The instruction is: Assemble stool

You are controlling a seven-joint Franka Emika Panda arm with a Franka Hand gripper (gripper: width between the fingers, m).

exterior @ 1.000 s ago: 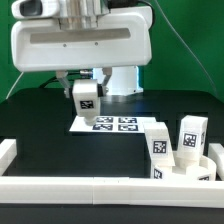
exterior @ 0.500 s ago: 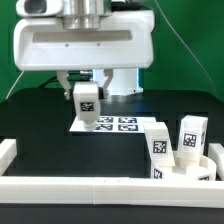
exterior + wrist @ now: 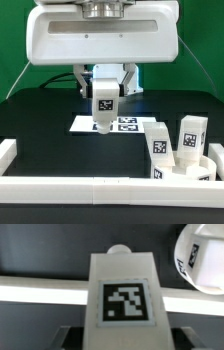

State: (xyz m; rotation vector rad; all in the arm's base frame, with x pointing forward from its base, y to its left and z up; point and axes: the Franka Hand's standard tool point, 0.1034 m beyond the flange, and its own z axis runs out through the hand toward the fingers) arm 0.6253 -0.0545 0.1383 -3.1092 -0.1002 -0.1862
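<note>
The tool [image 3: 104, 93] is clamped on a white stool leg [image 3: 104, 108], fingers pressed to both its sides. The leg hangs upright, tag facing out, in front of the marker board [image 3: 79, 125]. On the tabletop [image 3: 40, 120], well off to the exterior view's right of the tool and lower, sits the round seat [image 3: 203, 172] with two more legs [image 3: 157, 146] standing at it, against the white rail [image 3: 80, 188].

Table [image 3: 45, 128] middle open; legs [image 3: 158, 147] and seat [image 3: 197, 173] crowd the front rail [image 3: 80, 186].

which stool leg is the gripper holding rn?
The held leg, clamped tag-forward in the gripper in front of the marker board. The other legs stand ungripped by the seat at the exterior view's right.
</note>
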